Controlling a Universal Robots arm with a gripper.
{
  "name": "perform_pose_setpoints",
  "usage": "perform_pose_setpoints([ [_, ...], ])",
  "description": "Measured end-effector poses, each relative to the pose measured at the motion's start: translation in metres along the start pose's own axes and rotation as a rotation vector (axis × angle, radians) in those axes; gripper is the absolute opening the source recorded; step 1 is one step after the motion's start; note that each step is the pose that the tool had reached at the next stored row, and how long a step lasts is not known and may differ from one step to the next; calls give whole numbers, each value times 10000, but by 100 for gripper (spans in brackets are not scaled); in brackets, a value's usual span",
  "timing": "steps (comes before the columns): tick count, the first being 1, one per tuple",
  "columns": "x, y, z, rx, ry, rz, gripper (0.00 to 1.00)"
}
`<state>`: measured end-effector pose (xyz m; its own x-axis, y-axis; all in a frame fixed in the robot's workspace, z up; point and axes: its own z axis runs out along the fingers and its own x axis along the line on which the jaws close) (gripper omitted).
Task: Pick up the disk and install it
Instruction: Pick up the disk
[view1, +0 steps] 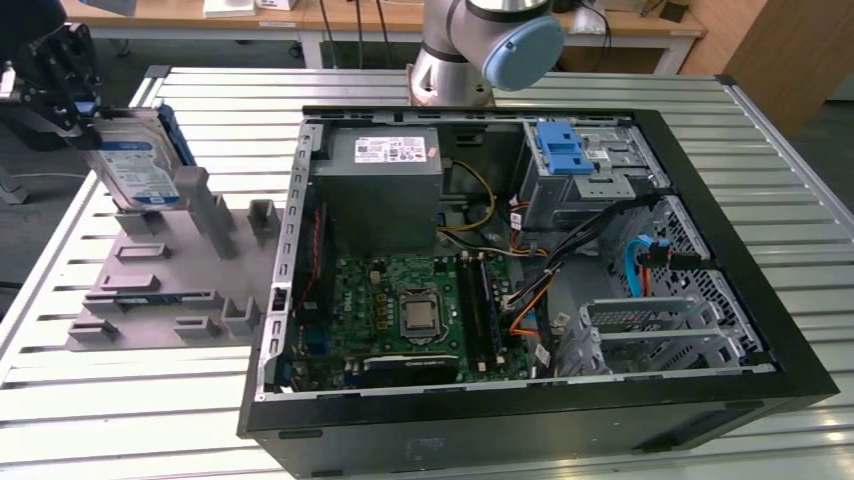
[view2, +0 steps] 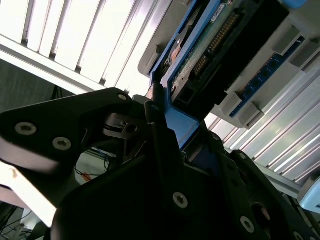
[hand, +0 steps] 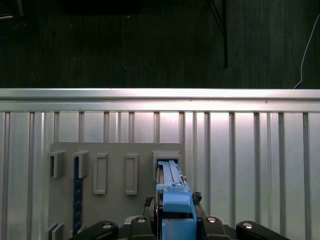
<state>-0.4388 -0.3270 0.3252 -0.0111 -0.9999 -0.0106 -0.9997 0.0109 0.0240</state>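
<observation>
The gripper (hand: 173, 201) is squeezing its black fingers (view2: 160, 131) on the blue plastic end of the disk (view1: 138, 165), so it is nearly closed and is holding the disk. The disk is standing up on its thin edge at the upper part of the exterior view's left. Its bottom is sitting in or just over a slot of the grey holder (view1: 160, 290); I cannot tell which. I am guessing the disk is hard, stiff and a bit heavy. A bump could be hurting it, and the green board on its back is looking easy to scratch. The blue side rails are looking like the best places to grab, as the smooth metal may be slipping. The holder is lying on the grooved metal table (view1: 561, 85). The open computer case (view1: 694, 425) is sitting right beside the holder, toward the exterior view's right
</observation>
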Motion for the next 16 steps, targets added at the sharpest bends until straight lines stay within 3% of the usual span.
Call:
perform_pose_setpoints([
  [16, -1, 1, -57, -1, 0, 0, 36],
])
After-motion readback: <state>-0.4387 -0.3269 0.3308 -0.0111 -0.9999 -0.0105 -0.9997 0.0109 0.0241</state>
